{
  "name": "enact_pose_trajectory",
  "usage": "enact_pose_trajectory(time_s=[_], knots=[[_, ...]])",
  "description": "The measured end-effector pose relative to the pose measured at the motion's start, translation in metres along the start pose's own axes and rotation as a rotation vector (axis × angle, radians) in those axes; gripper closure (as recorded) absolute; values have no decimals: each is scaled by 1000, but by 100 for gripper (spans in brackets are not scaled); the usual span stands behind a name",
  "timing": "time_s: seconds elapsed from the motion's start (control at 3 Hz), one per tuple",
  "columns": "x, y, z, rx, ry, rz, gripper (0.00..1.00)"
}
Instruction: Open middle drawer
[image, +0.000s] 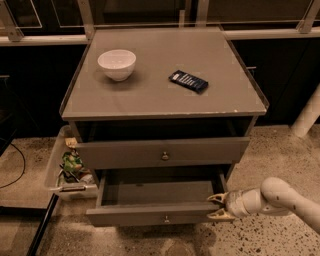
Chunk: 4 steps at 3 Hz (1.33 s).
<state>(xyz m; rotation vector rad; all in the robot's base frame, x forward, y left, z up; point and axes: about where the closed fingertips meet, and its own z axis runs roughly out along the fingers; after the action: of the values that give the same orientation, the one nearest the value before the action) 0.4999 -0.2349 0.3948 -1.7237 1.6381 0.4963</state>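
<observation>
Gripper (215, 207), fingers spread, sits at the right front corner of the middle drawer (130, 216), 3 o'clock of its knob. Drawer cavity is accessible from above. Upper drawer (125, 152) overhangs at 12. Littered bin (52, 170) obstructs 9 o'clock. Floor (150, 242) at 6 passable.

A white bowl (117, 64) sits toward the back left of the grey cabinet top (165, 102), well apart from a flat dark blue packet (188, 81) lying askew to its right. Left of the cabinet, a clear bin (54, 170) of crumpled wrappers (71, 164) rests on the speckled floor (280, 150). The gripper (216, 206), fingers apart, hangs low at the right.
</observation>
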Motion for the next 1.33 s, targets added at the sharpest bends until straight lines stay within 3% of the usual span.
enact_pose_trajectory(time_s=[1.0,1.33], knots=[[0,0,0,0,0,0,16],[1,8,0,-15,-2,2,0]])
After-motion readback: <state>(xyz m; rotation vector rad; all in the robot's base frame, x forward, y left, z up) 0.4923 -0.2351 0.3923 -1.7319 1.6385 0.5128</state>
